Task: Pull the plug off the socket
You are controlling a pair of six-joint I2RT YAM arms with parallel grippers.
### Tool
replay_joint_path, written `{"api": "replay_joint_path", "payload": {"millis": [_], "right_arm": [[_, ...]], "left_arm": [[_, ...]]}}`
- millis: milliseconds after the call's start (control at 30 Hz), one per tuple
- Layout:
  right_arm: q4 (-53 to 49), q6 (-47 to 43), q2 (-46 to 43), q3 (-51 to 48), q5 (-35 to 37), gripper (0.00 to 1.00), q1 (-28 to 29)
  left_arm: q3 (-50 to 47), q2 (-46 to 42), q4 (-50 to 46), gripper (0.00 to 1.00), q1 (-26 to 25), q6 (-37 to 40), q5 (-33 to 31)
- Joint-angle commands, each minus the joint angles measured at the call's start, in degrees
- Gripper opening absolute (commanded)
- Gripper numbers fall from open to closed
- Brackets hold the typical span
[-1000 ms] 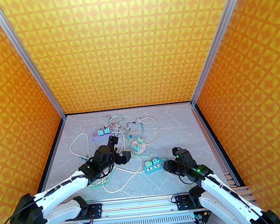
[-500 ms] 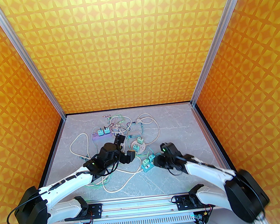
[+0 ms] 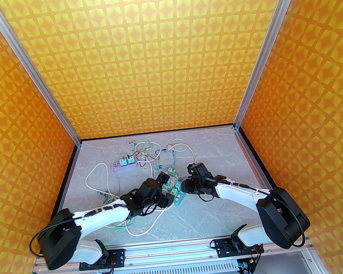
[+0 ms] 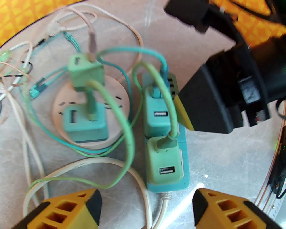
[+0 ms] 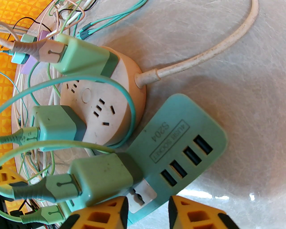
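The socket is a teal power strip (image 4: 186, 143) (image 5: 178, 134) (image 3: 179, 198) lying beside a round pink socket (image 4: 121, 89) (image 5: 100, 107). Two plugs stand in the strip: a light green plug (image 4: 163, 165) (image 5: 105, 176) at its near end and a teal plug (image 4: 156, 116) behind it, each with a cable. My right gripper (image 5: 147, 212) (image 3: 184, 187) is partly open, its fingertips against the strip's long side by the teal plug. My left gripper (image 4: 145, 201) (image 3: 167, 190) is open, its yellow fingers (image 4: 67, 208) on either side of the strip's cord end, just short of the green plug and not touching it.
The round socket carries two more green plugs (image 4: 85, 123). A purple strip (image 3: 121, 166) with plugs lies further back on the left. Loose white and green cables (image 3: 143, 223) sprawl over the marble table (image 3: 215, 150). Orange walls close three sides.
The right arm swung left, pushing the teal strip up against the round socket. The left gripper moved right over the strip's near end and its jaws narrowed.
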Motion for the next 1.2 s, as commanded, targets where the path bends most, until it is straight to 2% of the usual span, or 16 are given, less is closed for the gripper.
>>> {"api": "replay_joint_path", "payload": {"millis": [0,167,233,467,533,700,767,933,1100,1167], "right_arm": [[-1.45,-0.73,-2.04,-0.09,2.5,0.37,0.22],[-2.01,-0.03,-5.09,-1.9,3.81,0.35,-0.75],[-1.71,0.46,-6.32,-2.7,3.31,0.3,-1.61],[-0.97,1.14,-9.8,-4.67,1.49,0.27,-5.54],[0.61,1.49,-10.13,-5.25,0.28,0.23,-6.71],[5.7,3.11,-7.72,-4.64,-2.81,0.0,-7.81],[8.21,4.28,-6.36,-4.42,-4.63,0.0,-8.07],[12.44,6.35,-2.29,-3.4,-6.42,0.0,-8.31],[16.29,8.02,2.32,-2.25,-9.36,0.0,-8.49],[17.41,8.34,3.75,-1.99,-10.08,0.0,-8.55]], "left_arm": [[2.76,2.88,0.68,0.67,-0.33,2.22,0.88],[5.38,6.79,0.65,0.66,-0.81,3.58,0.85],[6.19,7.81,0.73,0.64,-1.16,4.38,0.83],[7.74,9.78,0.35,0.62,-2.33,5.72,0.84],[7.96,10.07,0.38,0.61,-2.53,6.23,0.83],[8.89,11.49,0.91,0.6,-2.86,6.95,0.83],[9.41,12.12,0.89,0.59,-2.84,7.17,0.84],[10.8,13.88,0.06,0.48,-3.0,7.98,0.87],[11.48,14.96,-0.35,0.42,-3.15,8.09,0.57],[11.65,15.18,-0.57,0.36,-3.3,8.09,0.53]]}}
